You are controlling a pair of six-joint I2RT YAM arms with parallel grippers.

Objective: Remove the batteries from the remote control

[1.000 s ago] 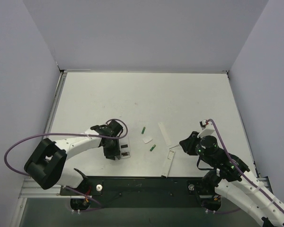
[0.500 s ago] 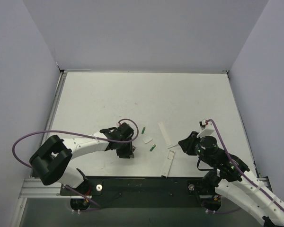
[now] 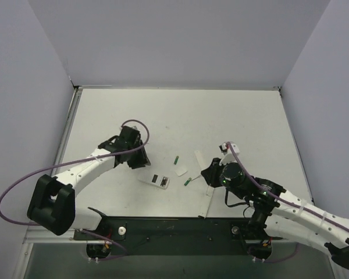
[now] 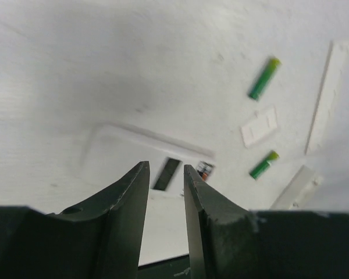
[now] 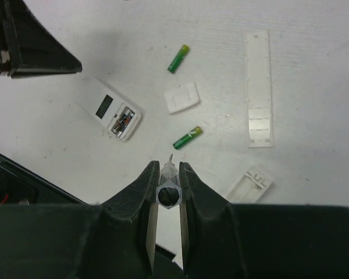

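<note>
Desk-top scene, batteries partly out: a small white remote control (image 5: 107, 110) lies on the white desk (image 3: 221, 116) with its bay uncovered. One dark battery (image 5: 123, 122) sits in the end of that bay. Its label is too blurred to read, and a dark rectangle beside it cannot be made out.

To the remote's right, a green battery (image 5: 187, 137) rests loose on the desk. A second green battery (image 5: 178, 58) lies right of the remote and farther out, and a small white cover piece (image 5: 182, 96) lies between the two. Farther right of the remote is a long white strip (image 5: 259, 87). A smaller white fragment (image 5: 249, 181) is largely hidden by the right arm in the overhead view.

A long white slab (image 3: 208, 200), right of the remote and nearer the arms, disappears at its far end beneath the right end effector (image 5: 168, 166). That end effector is pinched on a small grey pointed tool (image 5: 167, 196).

The left end effector (image 4: 166, 167) hangs left of the remote with its fingers narrowly parted, holding nothing. Its dark finger bodies block the remote's near end in the wrist view.

The desk shows faint scuffs. Pale lavender-grey walls (image 3: 180, 40) close it in on three sides, and a dark rail (image 3: 180, 226) along the near edge carries both arm bases. Purple cables (image 3: 11, 192) loop off the arms. The right arm runs out of frame at the lower right corner.
</note>
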